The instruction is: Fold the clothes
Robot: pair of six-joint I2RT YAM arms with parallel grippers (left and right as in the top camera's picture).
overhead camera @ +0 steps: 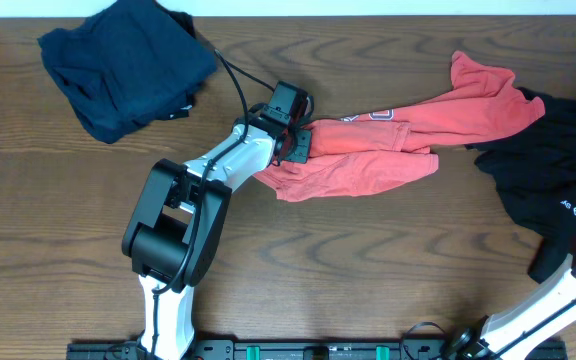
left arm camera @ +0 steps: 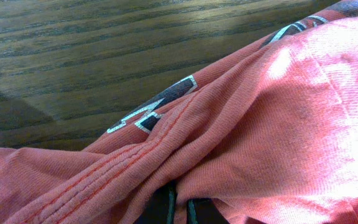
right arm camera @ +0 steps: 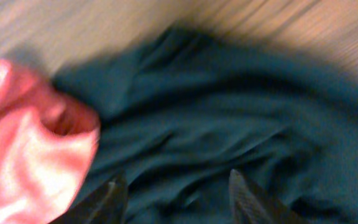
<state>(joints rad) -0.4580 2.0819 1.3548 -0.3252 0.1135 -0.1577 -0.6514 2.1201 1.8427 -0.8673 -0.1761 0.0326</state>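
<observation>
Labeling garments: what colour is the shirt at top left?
Navy blue shirt; overhead view shows it best.

Red shirt (overhead camera: 368, 170) lettering (left arm camera: 157, 107) — illegible.

Robot lab workbench, dark wood-grain table (overhead camera: 368, 280), left arm (overhead camera: 178, 240) and right arm (overhead camera: 553, 300) in white and black set on a black rail (overhead camera: 298, 350) at six o'clock, pale wall strip (overhead camera: 368, 6) at twelve.

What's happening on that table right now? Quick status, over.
Left gripper shut on red-orange T-shirt. Right gripper open over black T-shirt. Red-orange one bunched, unfolded, far end against the black.
</observation>
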